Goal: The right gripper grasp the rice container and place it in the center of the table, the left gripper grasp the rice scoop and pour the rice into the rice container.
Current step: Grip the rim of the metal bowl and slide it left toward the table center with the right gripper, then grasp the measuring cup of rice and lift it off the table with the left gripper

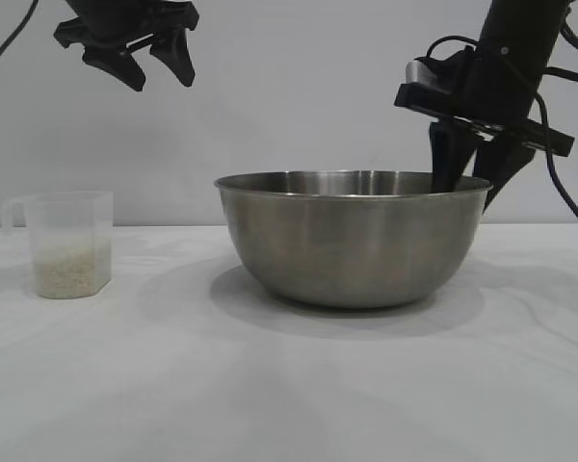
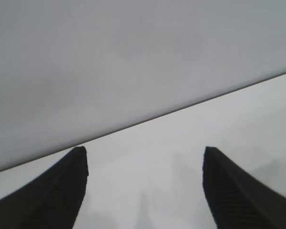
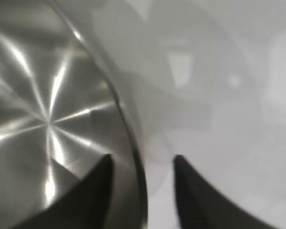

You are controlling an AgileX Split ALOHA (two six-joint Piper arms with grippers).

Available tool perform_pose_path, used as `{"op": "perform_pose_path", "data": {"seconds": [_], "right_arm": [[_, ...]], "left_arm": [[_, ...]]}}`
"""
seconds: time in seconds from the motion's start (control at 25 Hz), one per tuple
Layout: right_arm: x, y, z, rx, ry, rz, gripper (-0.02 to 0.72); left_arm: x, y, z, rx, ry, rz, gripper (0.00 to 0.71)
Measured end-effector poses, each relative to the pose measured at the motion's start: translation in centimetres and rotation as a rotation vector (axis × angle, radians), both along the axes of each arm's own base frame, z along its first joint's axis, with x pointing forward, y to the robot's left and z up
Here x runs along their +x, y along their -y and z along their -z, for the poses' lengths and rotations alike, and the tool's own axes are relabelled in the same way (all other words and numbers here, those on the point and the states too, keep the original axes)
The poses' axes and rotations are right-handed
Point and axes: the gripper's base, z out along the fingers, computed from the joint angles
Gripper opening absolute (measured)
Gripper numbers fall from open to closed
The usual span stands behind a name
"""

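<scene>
On the desk (image 1: 289, 404), the cup (image 1: 69, 243) holding rice (image 1: 70, 269) stands at far left, below the left end effector (image 1: 154, 58), which hangs spread and nearer. The bowl (image 1: 352, 241) sits mid-desk; the right end effector (image 1: 472, 159) straddles its rim, fingers spread.

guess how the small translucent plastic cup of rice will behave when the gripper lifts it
The small translucent plastic cup probably feels light: white rice fills only its bottom. Its thin walls may flex under a squeeze. Being taller than wide, it could tip if nudged high up.
</scene>
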Motion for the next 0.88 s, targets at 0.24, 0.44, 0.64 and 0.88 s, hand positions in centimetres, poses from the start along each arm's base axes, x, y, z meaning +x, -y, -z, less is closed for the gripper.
{"op": "perform_pose_path", "data": {"seconds": [0.24, 0.44, 0.64, 0.88], "right_arm": [[-1.3, 0.8, -6.0, -0.036, 0.158, -0.026, 0.491], [-1.2, 1.1, -9.0, -0.043, 0.347, -0.037, 0.491], [-1.2, 1.4, -6.8, -0.065, 0.384, -0.023, 0.491], [-4.1, 2.7, -3.0, -0.095, 0.436, 0.025, 0.491]], "left_arm": [[0.0, 0.0, 0.0, 0.000, 0.000, 0.000, 0.433], [0.0, 0.0, 0.0, 0.000, 0.000, 0.000, 0.433], [0.0, 0.0, 0.0, 0.000, 0.000, 0.000, 0.433], [0.0, 0.0, 0.0, 0.004, 0.001, 0.001, 0.433]]}}
